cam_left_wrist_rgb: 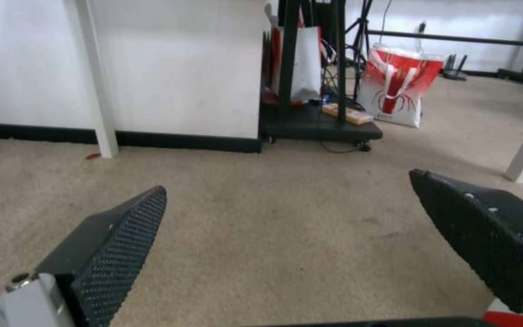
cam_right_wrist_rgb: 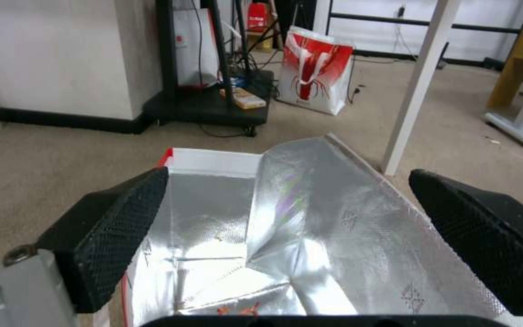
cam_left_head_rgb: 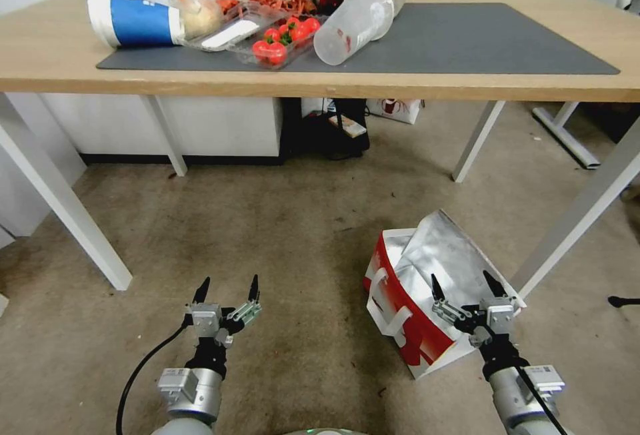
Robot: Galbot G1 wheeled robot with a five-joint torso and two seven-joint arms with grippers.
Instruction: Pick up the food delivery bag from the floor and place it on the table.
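The food delivery bag [cam_left_head_rgb: 400,302] stands on the floor [cam_left_head_rgb: 287,235] at the right, tilted, its mouth gaping to show crinkled silver foil [cam_right_wrist_rgb: 322,218]. A white strap handle hangs on its red side. My right gripper [cam_left_head_rgb: 461,277] hovers open just over the bag's mouth, and in the right wrist view its fingers [cam_right_wrist_rgb: 122,227] straddle the foil opening without touching it. My left gripper [cam_left_head_rgb: 229,280] is open over bare floor to the bag's left, holding nothing, as the left wrist view [cam_left_wrist_rgb: 288,181] confirms. The table [cam_left_head_rgb: 467,85] with its dark grey mat [cam_left_head_rgb: 467,42] spans the view ahead.
A blue-and-white tub [cam_left_head_rgb: 133,18], a tray of tomatoes [cam_left_head_rgb: 280,42] and a toppled clear cup [cam_left_head_rgb: 353,22] crowd the table's left; the mat's right half is bare. White table legs [cam_left_head_rgb: 73,222] [cam_left_head_rgb: 580,215] flank the bag. Beyond sit another red-and-white bag [cam_right_wrist_rgb: 316,68] and a black cart [cam_left_wrist_rgb: 322,127].
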